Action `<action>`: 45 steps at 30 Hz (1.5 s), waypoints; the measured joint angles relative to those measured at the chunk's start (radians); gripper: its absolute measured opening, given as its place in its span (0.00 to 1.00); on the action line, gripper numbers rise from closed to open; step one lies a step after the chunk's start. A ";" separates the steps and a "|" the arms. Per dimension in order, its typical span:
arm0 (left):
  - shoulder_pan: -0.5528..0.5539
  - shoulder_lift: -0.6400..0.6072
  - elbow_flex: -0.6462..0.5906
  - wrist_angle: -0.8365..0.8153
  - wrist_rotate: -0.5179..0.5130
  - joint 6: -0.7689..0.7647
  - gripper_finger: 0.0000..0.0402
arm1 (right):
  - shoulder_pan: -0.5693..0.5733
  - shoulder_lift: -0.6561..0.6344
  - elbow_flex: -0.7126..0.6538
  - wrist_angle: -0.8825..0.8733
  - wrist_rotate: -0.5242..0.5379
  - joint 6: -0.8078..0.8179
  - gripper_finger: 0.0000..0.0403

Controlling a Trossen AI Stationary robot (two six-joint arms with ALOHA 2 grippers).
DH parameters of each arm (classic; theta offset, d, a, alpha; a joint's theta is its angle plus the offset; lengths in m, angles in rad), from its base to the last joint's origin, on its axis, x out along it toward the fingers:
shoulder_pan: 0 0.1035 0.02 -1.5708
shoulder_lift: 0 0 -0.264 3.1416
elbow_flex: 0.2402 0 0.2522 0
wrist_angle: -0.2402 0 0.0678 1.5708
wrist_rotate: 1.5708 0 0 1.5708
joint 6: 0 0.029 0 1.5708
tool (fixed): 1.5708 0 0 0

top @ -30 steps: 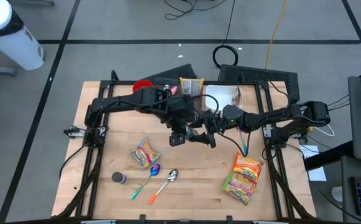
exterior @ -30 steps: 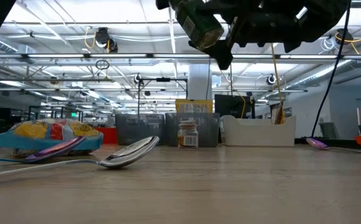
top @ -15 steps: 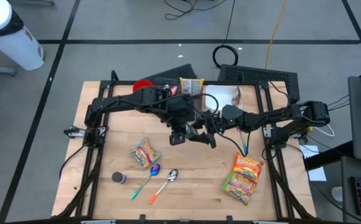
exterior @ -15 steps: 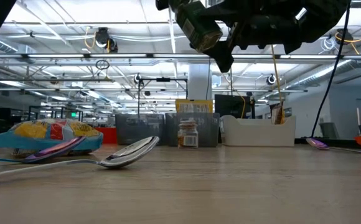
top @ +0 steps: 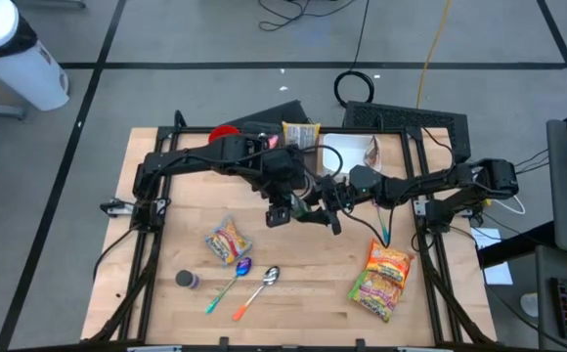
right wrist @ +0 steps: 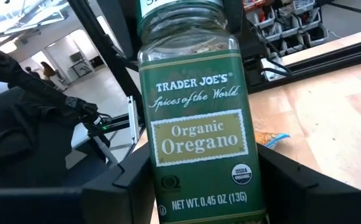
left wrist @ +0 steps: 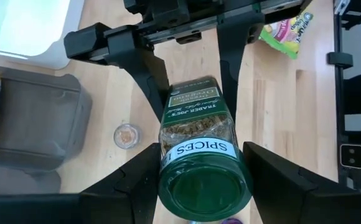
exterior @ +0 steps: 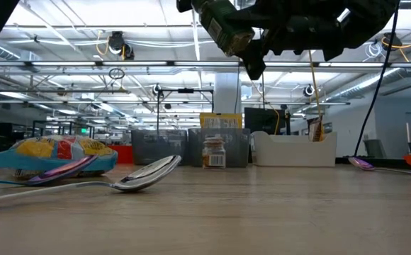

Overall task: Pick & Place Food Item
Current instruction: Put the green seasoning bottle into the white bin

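Right wrist view: green-labelled oregano jar [right wrist: 196,124], dried flakes inside clear glass.

A clear glass oregano jar [right wrist: 199,118] with a green lid [left wrist: 204,191] and a green label reading "Trader Joe's Organic Oregano" hangs in the air above the middle of the table, tilted well off upright. Dried green-brown herb fills it. Dark fingers flank it on both sides.
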 joint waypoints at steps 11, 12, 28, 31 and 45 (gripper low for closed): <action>0.051 0.000 0.000 0.020 0.038 -0.106 0.79 | 0.000 0.000 0.000 0.022 0.019 0.030 0.48; 0.054 0.000 0.000 0.023 0.046 -0.108 0.81 | 0.000 0.000 0.000 0.023 0.018 0.026 0.48; 0.160 -0.128 -0.001 0.062 0.044 -0.152 0.70 | -0.038 -0.011 0.000 0.067 0.039 0.061 0.48; 0.190 -0.190 -0.001 0.059 0.024 -0.161 0.68 | -0.052 -0.026 0.000 0.083 0.038 0.067 0.48; 0.160 -0.305 -0.013 0.078 -0.218 -0.192 0.65 | -0.128 -0.266 0.000 0.055 0.116 0.117 0.48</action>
